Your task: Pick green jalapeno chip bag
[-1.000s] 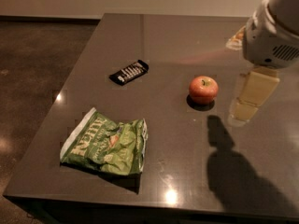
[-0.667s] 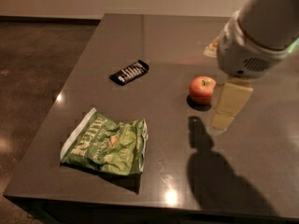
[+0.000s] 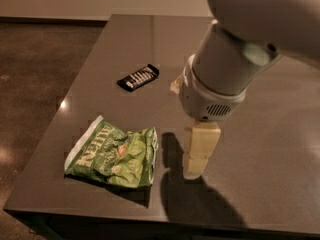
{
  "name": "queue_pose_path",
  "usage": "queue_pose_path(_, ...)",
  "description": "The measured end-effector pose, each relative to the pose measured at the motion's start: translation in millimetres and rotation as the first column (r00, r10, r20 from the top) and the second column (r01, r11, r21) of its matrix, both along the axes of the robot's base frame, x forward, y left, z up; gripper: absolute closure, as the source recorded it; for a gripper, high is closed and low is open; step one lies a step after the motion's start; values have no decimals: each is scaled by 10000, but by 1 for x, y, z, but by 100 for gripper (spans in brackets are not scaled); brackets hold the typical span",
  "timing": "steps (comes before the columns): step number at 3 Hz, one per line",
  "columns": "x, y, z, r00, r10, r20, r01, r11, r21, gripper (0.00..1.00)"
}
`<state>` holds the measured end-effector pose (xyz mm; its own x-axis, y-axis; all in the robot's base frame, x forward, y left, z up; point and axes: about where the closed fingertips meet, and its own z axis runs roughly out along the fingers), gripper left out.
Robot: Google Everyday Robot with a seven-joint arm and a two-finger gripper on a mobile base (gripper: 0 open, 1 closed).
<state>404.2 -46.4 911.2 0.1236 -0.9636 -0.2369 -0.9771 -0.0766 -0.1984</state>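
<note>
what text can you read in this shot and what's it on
"KETTLE" (likely): large white letters on the green jalapeno chip bag.
Black bar wrapper: white print, too blurred to read.
Gripper, just right of the bag: no text.

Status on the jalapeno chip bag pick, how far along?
Early. Done: the gripper is low over the table, just right of the green jalapeno chip bag. In hand: nothing; the bag lies flat on the table, apart from the gripper. Left: move over the bag, grasp it, lift. The black bar wrapper lies farther back, out of the way.
</note>
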Motion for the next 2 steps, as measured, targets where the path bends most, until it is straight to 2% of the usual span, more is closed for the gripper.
queue_pose_path(1,-10,30,-19,9951,944,-280,-945,9955,-24,0)
queue_pose_path(2,-15,55,-33,9867,1583,-363,-1581,9874,61,0)
